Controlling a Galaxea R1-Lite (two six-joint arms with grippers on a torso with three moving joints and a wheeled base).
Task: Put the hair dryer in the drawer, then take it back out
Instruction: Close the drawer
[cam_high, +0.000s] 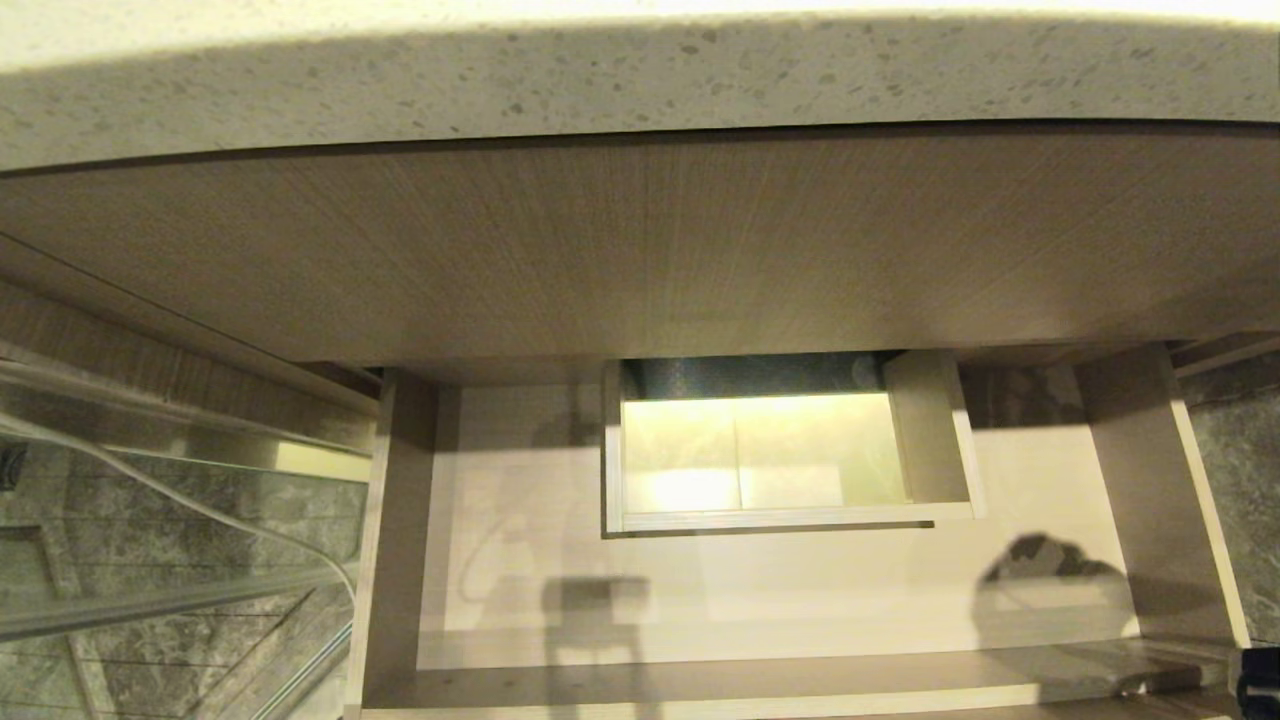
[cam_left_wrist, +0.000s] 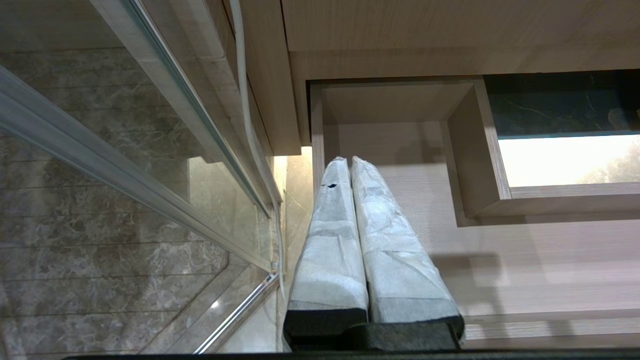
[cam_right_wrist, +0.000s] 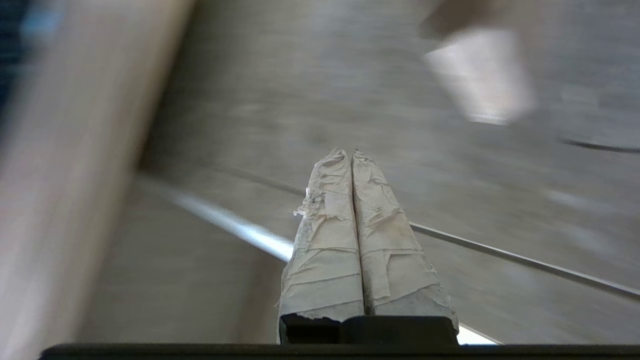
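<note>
The drawer (cam_high: 820, 590) stands pulled out below the cabinet, wide and shallow, its pale wood-grain floor bare. A boxed cut-out (cam_high: 930, 430) sits in its middle. The hair dryer is out of view. In the left wrist view my left gripper (cam_left_wrist: 345, 160) hangs shut and empty over the drawer's left end (cam_left_wrist: 525, 260). My right gripper (cam_right_wrist: 348, 151) is shut with nothing between its taped fingers, in front of blurred wood-grain surfaces. Only a dark part of the right arm (cam_high: 1258, 682) shows at the head view's bottom right corner.
A speckled stone countertop (cam_high: 640, 80) overhangs a tall wood-grain panel (cam_high: 640, 250) above the drawer. A glass partition with metal rails (cam_high: 150, 600) and a pale cable (cam_high: 200, 510) stand left of the drawer. Grey marble floor lies on both sides.
</note>
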